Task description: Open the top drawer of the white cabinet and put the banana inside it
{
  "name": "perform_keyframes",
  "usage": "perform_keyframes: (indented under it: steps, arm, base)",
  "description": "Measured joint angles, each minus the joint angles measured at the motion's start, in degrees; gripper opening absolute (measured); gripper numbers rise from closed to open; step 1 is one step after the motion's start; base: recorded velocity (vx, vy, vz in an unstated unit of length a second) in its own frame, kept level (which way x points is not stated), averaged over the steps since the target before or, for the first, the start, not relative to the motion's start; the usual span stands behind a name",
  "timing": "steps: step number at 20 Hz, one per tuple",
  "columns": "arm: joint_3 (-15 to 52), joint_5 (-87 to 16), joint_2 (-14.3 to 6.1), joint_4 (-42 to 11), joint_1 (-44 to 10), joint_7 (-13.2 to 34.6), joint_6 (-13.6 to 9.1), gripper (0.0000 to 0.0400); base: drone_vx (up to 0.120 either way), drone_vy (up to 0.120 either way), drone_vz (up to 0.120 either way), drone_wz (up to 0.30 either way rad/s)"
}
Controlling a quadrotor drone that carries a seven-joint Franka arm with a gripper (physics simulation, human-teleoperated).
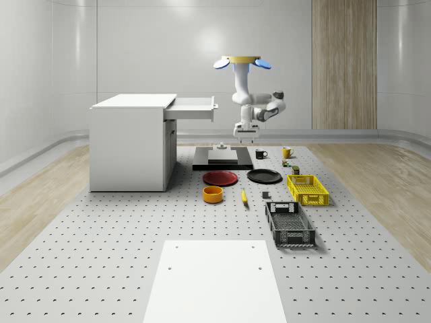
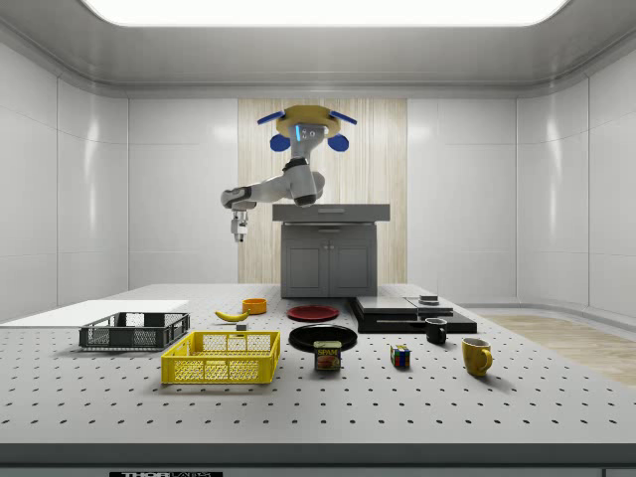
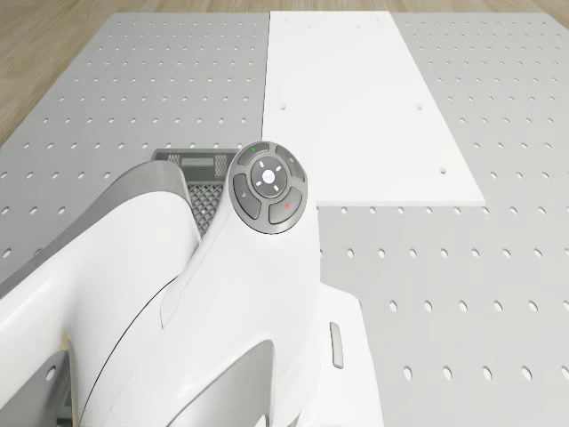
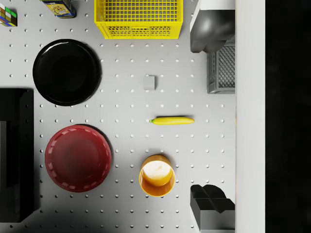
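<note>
Glossy black plate [image 4: 66, 72], matt perforated table [image 4: 126, 97], mesh-walled plastic-looking yellow crate [image 4: 138, 18], smooth yellow banana [image 4: 172, 120].

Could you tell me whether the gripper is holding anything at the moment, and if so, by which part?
Nothing is held. The gripper hangs empty in the air beside the open top drawer, and the banana lies on the table between the orange cup and the grey crate.

In the drone view the arm [image 3: 178, 320] hides most of the black crate [image 3: 200, 178]. In the wrist view the picture's edges cut off the yellow crate [image 4: 138, 19], the can [image 4: 58, 7] and the cube [image 4: 7, 14]. The hand [image 1: 244, 138] is open.
</note>
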Motion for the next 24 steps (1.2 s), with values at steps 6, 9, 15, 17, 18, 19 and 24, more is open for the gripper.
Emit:
perform_keyframes:
  steps: [6, 9, 15, 17, 18, 19, 24]
  arm:
    - [-0.01, -0.08, -0.20, 0.01, 0.05, -0.04, 0.18, 0.0400]
    - [-0.01, -0.12, -0.29, 0.01, 0.07, -0.05, 0.27, 0.0400]
    - [-0.02, -0.19, -0.45, 0.02, 0.11, -0.08, 0.42, 0.0400]
    - [-0.02, -0.21, -0.50, 0.02, 0.13, -0.09, 0.46, 0.0400]
    - [-0.03, -0.22, -0.52, 0.02, 0.13, -0.09, 0.48, 0.0400]
    - [-0.03, -0.23, -0.55, 0.03, 0.14, -0.10, 0.51, 0.0400]
    - [-0.03, -0.27, -0.66, 0.03, 0.17, -0.12, 0.61, 0.0400]
  base:
    - [0.000, 0.000, -0.120, 0.000]
    - [0.000, 0.000, -0.120, 0.000]
    - [0.000, 0.000, -0.120, 0.000]
    - [0.000, 0.000, -0.120, 0.000]
    - [0.000, 0.000, -0.120, 0.000]
    - [0.000, 0.000, -0.120, 0.000]
    - [0.000, 0.112, -0.120, 0.000]
